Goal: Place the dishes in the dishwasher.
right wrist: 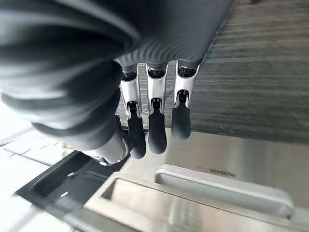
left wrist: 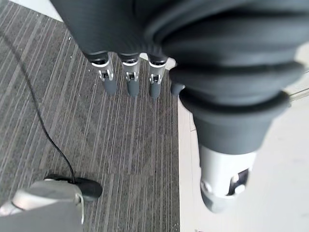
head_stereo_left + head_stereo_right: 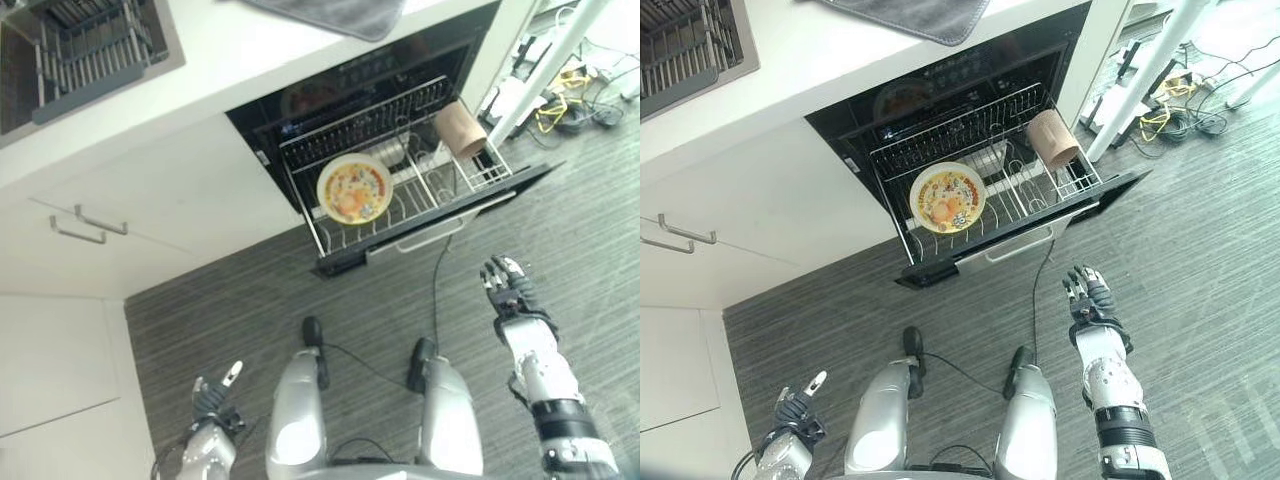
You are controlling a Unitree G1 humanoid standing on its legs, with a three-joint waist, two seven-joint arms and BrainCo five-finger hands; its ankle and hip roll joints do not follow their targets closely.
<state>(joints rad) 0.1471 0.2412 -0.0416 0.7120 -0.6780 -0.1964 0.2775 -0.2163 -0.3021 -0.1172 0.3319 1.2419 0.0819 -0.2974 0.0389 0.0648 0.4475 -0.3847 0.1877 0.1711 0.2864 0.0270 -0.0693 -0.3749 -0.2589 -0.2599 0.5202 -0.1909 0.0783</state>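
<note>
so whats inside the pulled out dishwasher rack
A yellow patterned plate leans in the rack, a brown cup lies at its far end. What sits deeper inside the dishwasher is too dark to tell.

Right robot hand (image 3: 512, 290): silver fingers, dark tips, dark ribbed wrist cover, silver-grey forearm with black band. Left robot hand (image 3: 215, 395) alike.

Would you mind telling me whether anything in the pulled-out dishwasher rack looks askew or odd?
Nothing looks damaged or spilled. The patterned plate leans in the rack, and the brown cup lies on its side at the rack's right end.

wire rack (image 3: 440, 190), glossy plate (image 3: 354, 188), ribbed floor (image 3: 250, 300)
</note>
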